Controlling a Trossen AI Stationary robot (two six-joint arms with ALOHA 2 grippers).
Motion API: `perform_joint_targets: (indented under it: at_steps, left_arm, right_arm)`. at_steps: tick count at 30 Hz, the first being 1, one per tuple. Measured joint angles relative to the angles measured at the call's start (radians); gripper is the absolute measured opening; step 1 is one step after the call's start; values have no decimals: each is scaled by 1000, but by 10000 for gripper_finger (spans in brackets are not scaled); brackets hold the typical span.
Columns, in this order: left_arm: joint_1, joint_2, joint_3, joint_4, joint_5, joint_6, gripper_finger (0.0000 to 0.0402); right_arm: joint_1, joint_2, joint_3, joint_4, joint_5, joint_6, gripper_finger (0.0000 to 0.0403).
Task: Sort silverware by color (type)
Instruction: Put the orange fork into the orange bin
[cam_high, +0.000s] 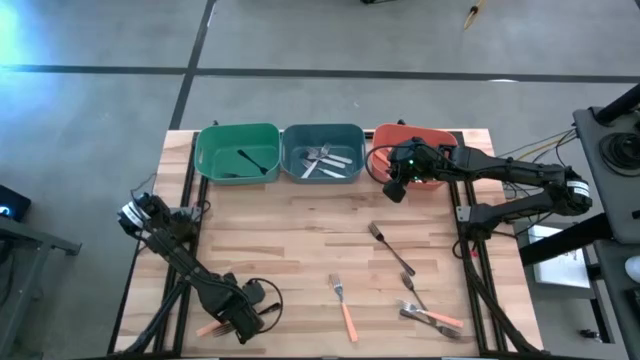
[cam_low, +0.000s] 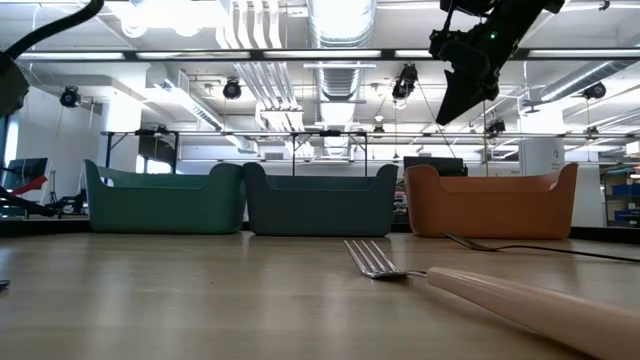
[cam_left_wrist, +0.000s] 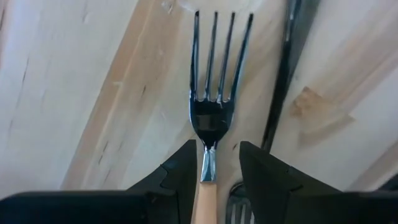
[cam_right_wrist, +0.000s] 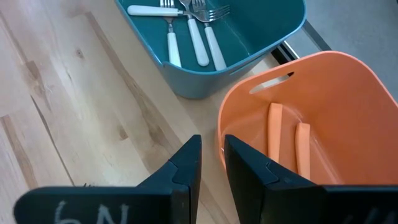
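Observation:
My left gripper (cam_high: 236, 322) (cam_left_wrist: 217, 152) is low over the table's near left corner. It is open, with a finger on either side of the neck of an orange-handled fork (cam_left_wrist: 211, 118) that lies flat on the wood, and touches nothing that I can see. A black utensil (cam_left_wrist: 283, 81) lies close beside that fork. My right gripper (cam_high: 393, 188) (cam_right_wrist: 212, 146) hangs above the left rim of the orange bin (cam_right_wrist: 323, 81), its fingers narrowly apart and empty. Two orange handles (cam_right_wrist: 273, 137) lie in that bin.
The green bin (cam_high: 237, 152) holds a black fork. The blue bin (cam_high: 322, 152) holds white-handled forks (cam_right_wrist: 199, 43). On the table lie a dark fork (cam_high: 390, 246), an orange-handled fork (cam_high: 345, 310) and a small cluster of utensils (cam_high: 430, 316) near the right corner.

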Motion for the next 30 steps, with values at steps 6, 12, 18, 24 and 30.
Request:
perform_joint_targets:
  at_steps: [6, 12, 18, 24, 30]
  left_arm:
    - [0, 29, -3, -2, 17, -64, 105]
    - [13, 42, -1, -4, 31, -79, 86]
    - [31, 44, -3, -12, 30, -69, 8]
    - [75, 43, -4, -13, 42, -10, 2]
    - [176, 32, -6, -38, 5, 101, 1]
  right_arm:
    - [0, 0, 0, 0, 0, 0, 61]
    - [0, 0, 0, 0, 0, 0, 61]
    - [0, 0, 0, 0, 0, 0, 61]
    - [0, 0, 0, 0, 0, 0, 61]
    - [0, 0, 0, 0, 0, 0, 61]
